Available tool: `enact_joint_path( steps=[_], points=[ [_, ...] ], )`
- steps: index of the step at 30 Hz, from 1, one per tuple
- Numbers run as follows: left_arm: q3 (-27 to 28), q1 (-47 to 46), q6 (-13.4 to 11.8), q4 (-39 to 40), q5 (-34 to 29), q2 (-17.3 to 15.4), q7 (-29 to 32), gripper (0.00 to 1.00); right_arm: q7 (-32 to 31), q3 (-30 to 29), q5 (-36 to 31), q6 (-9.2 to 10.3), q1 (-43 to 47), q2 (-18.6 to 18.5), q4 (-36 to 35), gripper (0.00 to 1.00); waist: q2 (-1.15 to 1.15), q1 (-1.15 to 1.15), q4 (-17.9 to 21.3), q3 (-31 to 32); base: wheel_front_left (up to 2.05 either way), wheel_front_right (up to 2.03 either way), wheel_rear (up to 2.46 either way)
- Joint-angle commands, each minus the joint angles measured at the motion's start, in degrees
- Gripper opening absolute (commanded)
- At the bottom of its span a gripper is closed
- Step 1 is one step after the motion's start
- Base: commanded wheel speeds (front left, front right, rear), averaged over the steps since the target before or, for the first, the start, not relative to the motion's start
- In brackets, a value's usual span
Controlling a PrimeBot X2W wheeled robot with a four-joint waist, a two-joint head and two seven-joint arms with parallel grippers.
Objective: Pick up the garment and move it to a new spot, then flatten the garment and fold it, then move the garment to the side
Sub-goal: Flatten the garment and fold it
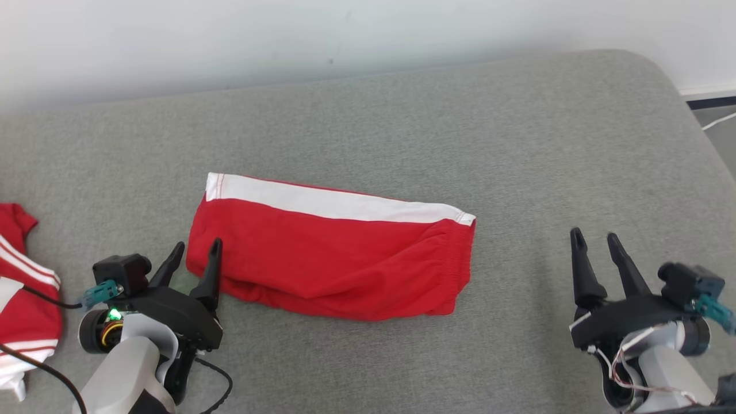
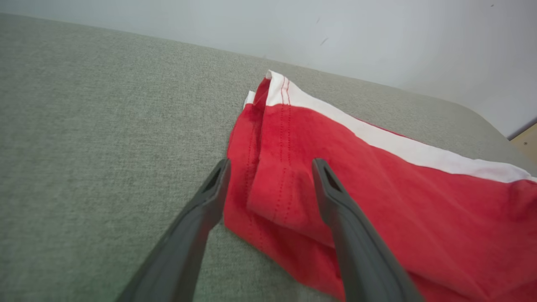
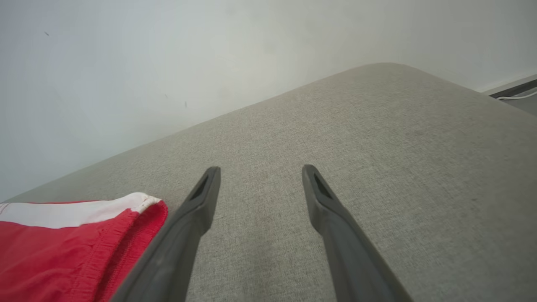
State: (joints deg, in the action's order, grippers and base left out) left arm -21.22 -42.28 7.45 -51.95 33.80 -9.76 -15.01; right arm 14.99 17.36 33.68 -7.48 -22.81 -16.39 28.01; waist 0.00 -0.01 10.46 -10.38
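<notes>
A red garment (image 1: 330, 261) with a white band along its far edge lies folded in a long rectangle on the grey cushion (image 1: 402, 126). My left gripper (image 1: 195, 250) stands open at the garment's left end, its fingers straddling the near left corner (image 2: 268, 197) without pinching it. My right gripper (image 1: 594, 240) is open over bare cushion, well to the right of the garment's elastic end (image 3: 84, 247), with nothing between its fingers (image 3: 201, 201).
Another red and white striped garment (image 1: 23, 299) lies crumpled at the left edge of the cushion. A pale wall (image 1: 287, 34) runs behind the cushion. The cushion's rounded right corner (image 1: 661, 75) drops to the floor, where a white cable (image 1: 719, 122) lies.
</notes>
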Motion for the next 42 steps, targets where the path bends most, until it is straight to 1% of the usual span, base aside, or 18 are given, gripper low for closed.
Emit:
enact_joint_path(
  steps=[1, 4, 9, 14, 18, 19, 21, 26, 29, 39, 42],
  points=[
    [1.1, 1.0, -0.3, -0.8, -1.1, 0.1, -0.2, 1.0, 0.3, -2.2, -2.9, -0.03, 1.6, 1.2, -0.7, 1.0, 0.0, 0.01, 0.8, 0.7, 0.0, 0.0, 0.0],
    [2.9, 1.4, -1.0, -1.7, -2.6, 0.3, -0.2, 1.0, 0.3, -5.1, -6.3, -0.04, 3.5, 2.8, -1.2, 1.0, 0.0, 0.01, 1.6, 0.7, 0.0, 0.0, 0.0],
    [5.5, 1.7, -3.1, -3.7, -4.6, 0.3, -0.2, 1.0, 0.3, -7.4, -8.6, -0.03, 5.5, 4.5, -2.1, 1.0, 0.0, 0.01, 2.9, 0.6, 0.0, 0.0, 0.0],
    [6.7, 1.5, -3.3, -6.5, -5.5, 0.9, -0.2, 1.0, 0.3, -8.4, -9.2, -0.03, 6.4, 5.3, -2.5, 1.0, 0.0, 0.01, 3.6, 0.6, 0.0, 0.0, 0.0],
    [7.2, 1.1, -2.6, -8.7, -5.8, 1.6, -0.1, 1.0, 0.3, -8.9, -9.6, -0.03, 6.4, 5.6, -2.6, 1.0, 0.0, 0.01, 3.9, 0.4, 0.0, 0.0, 0.0],
    [7.4, 1.0, -2.5, -8.9, -6.0, 1.7, -0.1, 0.94, 0.3, -9.0, -9.5, -0.03, 6.4, 5.7, -2.7, 1.0, 0.0, 0.01, 3.9, 0.4, 0.0, 0.0, 0.0],
    [7.7, 1.0, -1.9, -9.2, -6.0, 2.0, -0.1, 0.0, 0.3, -9.2, -9.6, -0.03, 6.3, 5.8, -2.7, 1.0, 0.0, 0.01, 3.8, 0.4, 0.0, 0.0, 0.0],
    [8.9, 2.4, -1.2, -7.5, -6.7, 2.3, -0.1, 0.0, 0.3, -9.5, -9.4, -0.03, 6.3, 6.1, -2.4, 1.0, 0.0, 0.01, 3.2, 1.2, 0.0, 0.0, 0.0],
    [10.5, 4.3, -1.1, -5.2, -7.1, 3.1, -0.1, 0.0, 0.3, -9.9, -9.0, -0.03, 7.0, 6.2, -2.0, 1.0, 0.0, 0.01, 2.4, 2.3, 0.0, 0.0, 0.0],
    [15.7, 12.2, -3.1, 0.6, -9.9, 5.5, -0.2, 0.0, 0.3, -9.9, -8.9, -0.03, 9.0, 6.8, -0.1, 1.0, 0.0, 0.01, -0.8, 7.3, 0.0, 0.0, 0.0],
    [16.5, 14.5, -3.0, 1.6, -10.6, 6.0, -0.2, 0.0, 0.3, -9.7, -8.8, -0.03, 9.7, 6.7, 0.2, 1.0, 0.0, 0.01, -1.8, 8.6, 0.0, 0.0, 0.0]
  ],
)
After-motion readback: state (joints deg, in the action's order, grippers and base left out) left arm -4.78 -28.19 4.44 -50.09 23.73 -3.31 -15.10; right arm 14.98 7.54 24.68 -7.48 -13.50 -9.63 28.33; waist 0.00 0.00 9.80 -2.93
